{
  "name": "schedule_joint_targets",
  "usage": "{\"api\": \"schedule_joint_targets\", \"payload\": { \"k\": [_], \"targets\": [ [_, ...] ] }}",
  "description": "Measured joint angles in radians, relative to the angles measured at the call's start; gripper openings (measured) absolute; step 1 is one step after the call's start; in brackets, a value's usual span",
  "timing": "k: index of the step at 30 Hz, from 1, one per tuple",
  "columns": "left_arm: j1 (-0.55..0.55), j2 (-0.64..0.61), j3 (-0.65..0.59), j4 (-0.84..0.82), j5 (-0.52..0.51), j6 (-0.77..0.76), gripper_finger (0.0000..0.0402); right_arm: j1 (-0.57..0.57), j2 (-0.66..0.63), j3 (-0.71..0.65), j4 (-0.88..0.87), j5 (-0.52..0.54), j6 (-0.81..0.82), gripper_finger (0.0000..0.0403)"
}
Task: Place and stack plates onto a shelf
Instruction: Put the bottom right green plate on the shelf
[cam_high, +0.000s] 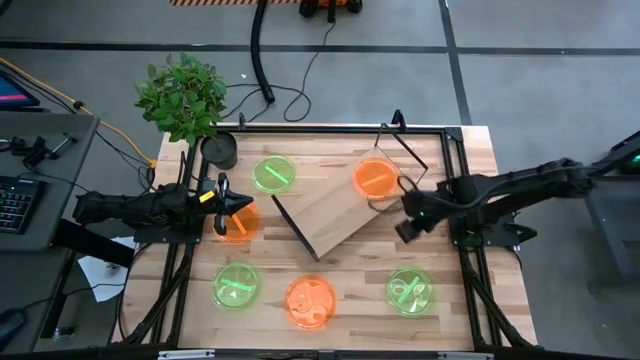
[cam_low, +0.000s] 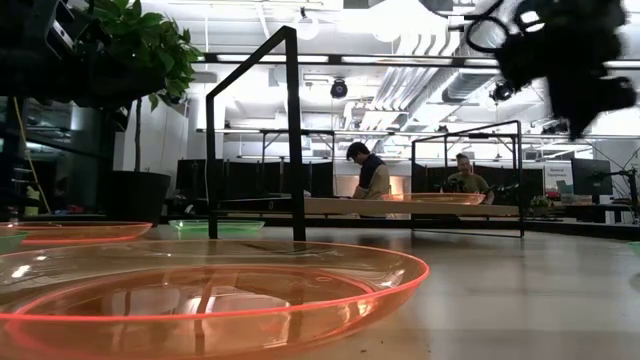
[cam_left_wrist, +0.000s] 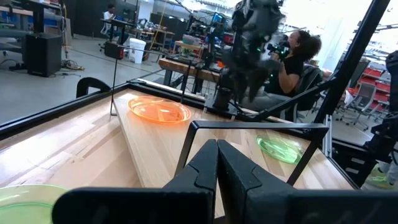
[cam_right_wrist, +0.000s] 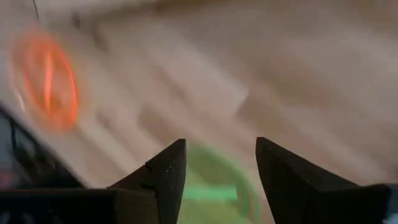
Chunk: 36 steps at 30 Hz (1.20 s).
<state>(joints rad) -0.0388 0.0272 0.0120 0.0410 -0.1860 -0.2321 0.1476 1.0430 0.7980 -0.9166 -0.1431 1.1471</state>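
Note:
The shelf (cam_high: 335, 210) lies slantwise mid-table, one wire end frame (cam_left_wrist: 249, 127) close ahead of my left gripper. One orange plate (cam_high: 375, 178) rests flat on the shelf's far right end. On the table lie a green plate (cam_high: 273, 174), an orange plate (cam_high: 238, 225), a green plate (cam_high: 235, 286), an orange plate (cam_high: 310, 300) and a green plate (cam_high: 410, 290). My left gripper (cam_high: 232, 205) is shut and empty, over the left orange plate. My right gripper (cam_high: 408, 217) is open and empty, beside the shelf's right end, with a green plate (cam_right_wrist: 217, 186) showing below its fingers.
A plant (cam_high: 183, 95) in a small dark pot (cam_high: 220, 150) stands at the far left corner. Black frame rails (cam_high: 455, 165) run along the table's edges. People sit in the room behind (cam_low: 368, 170). Bare tabletop (cam_high: 520, 240) lies along the right side.

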Motion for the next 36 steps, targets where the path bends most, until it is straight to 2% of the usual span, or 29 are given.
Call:
{"api": "schedule_joint_targets", "payload": {
  "k": [3,8,16,23,26,32,36],
  "targets": [
    [0.000,0.000,0.000,0.000,0.000,0.000,0.0001,0.106,-0.018,-0.074,0.033,-0.083,0.050,0.0174],
    [0.000,0.000,0.000,0.000,0.000,0.000,0.0001,0.287,-0.017,-0.230,0.190,-0.173,0.185,0.0174],
    [0.000,0.000,0.000,0.000,0.000,0.000,0.0001,0.449,-0.016,-0.363,0.326,-0.111,0.381,0.0174],
    [0.000,0.000,0.000,0.000,0.000,0.000,0.0001,0.514,0.007,-0.389,0.375,-0.008,0.447,0.0174],
    [0.000,0.000,0.000,0.000,0.000,0.000,0.0001,0.517,0.038,-0.389,0.392,0.004,0.461,0.0174],
    [0.000,0.000,0.000,0.000,0.000,0.000,0.0001,0.516,0.122,-0.389,0.556,0.004,0.445,0.0174],
    [0.000,0.000,0.000,0.000,0.000,0.000,0.0001,0.516,0.183,-0.384,0.585,0.002,0.456,0.0174]
  ]
}}
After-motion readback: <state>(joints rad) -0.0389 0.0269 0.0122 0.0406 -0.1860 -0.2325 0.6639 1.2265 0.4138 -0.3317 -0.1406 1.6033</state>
